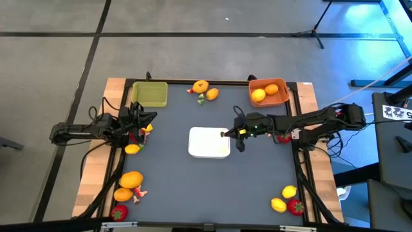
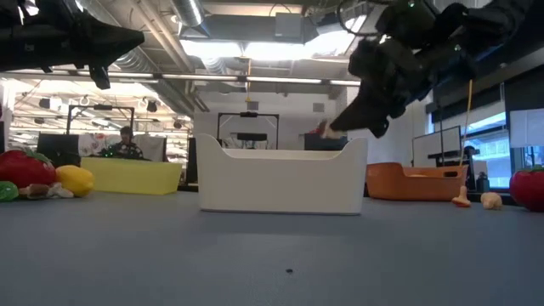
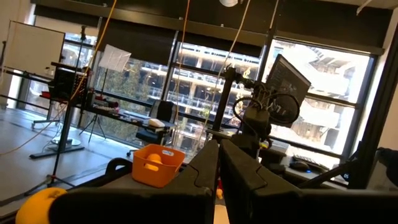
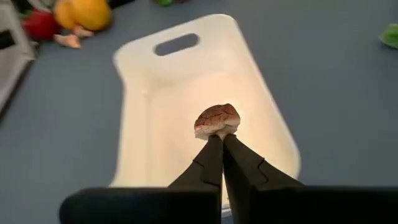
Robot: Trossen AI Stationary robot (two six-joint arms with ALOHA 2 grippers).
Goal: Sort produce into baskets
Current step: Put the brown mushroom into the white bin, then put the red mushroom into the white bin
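My right gripper (image 4: 219, 138) is shut on a small brown-capped, mushroom-like piece (image 4: 216, 118) above the white tray (image 4: 186, 68); in the high view my right gripper (image 1: 225, 134) is at the tray's right edge. The yellow-green basket (image 1: 150, 94) stands far left. The orange basket (image 1: 268, 91) stands far right with a lemon and an orange in it. Loose fruits lie at the far middle (image 1: 201, 86), near left (image 1: 132, 180) and near right (image 1: 289, 191). My left gripper (image 3: 219, 163) is shut with nothing in it, raised over the table's left side (image 1: 147, 118). My right gripper pinches the pale underside (image 4: 217, 131) of the mushroom-like piece between its two fingertips. The fingers slant down from the table's right side. The brown cap stands beyond the fingertips, and the piece is lifted clear above the tray.
A red strawberry (image 1: 283, 138) lies under my right arm. A small yellow fruit (image 1: 131, 149) lies by my left arm, and strawberries lie near left (image 1: 118, 212) and near right (image 1: 295, 206). Bare grey mat lies in front of the tray (image 1: 212, 187).
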